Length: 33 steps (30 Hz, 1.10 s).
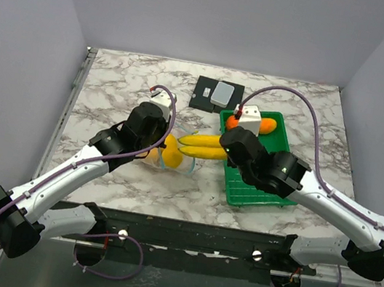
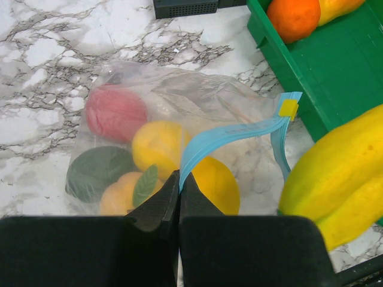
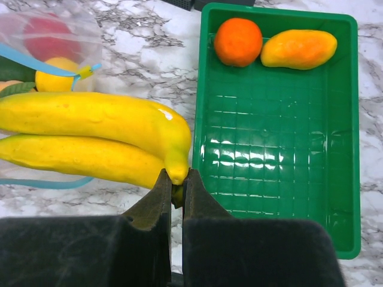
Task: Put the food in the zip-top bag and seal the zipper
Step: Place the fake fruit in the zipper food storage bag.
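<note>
The right wrist view's left edge crops the banana bunch (image 3: 90,137).

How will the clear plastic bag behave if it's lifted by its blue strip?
Probably floppy: the clear soft plastic bag is wrinkled and its light-blue zipper strip curves where the left fingers pinch it. Likely bottom-heavy, sagging around the round toy fruits inside.

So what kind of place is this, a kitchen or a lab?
Probably a robot test cell, not a kitchen: plain grey walls box in a marble-patterned table, and the food is toy fruit, like the banana bunch.
</note>
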Each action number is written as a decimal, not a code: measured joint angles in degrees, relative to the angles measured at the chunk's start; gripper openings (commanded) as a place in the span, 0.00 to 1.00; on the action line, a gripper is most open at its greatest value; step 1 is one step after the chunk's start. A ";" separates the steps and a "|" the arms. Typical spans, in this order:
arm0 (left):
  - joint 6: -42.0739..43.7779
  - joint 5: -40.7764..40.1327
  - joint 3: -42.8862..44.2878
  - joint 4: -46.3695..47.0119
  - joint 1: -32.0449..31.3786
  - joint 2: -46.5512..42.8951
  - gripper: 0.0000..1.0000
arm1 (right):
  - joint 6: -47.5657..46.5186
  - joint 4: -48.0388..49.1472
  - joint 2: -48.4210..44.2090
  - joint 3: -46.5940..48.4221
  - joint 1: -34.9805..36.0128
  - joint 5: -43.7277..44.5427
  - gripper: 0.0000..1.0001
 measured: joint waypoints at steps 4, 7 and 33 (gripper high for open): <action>0.00 0.00 0.00 0.00 0.00 0.00 0.00 | 2.40 -3.06 3.93 2.56 2.40 4.31 0.01; 0.00 0.00 0.00 0.00 0.00 0.00 0.00 | 3.89 -4.46 6.99 5.01 4.02 6.40 0.01; -0.20 0.02 0.00 -0.02 0.07 -0.02 0.00 | 16.55 -11.96 26.34 19.65 7.37 12.20 0.01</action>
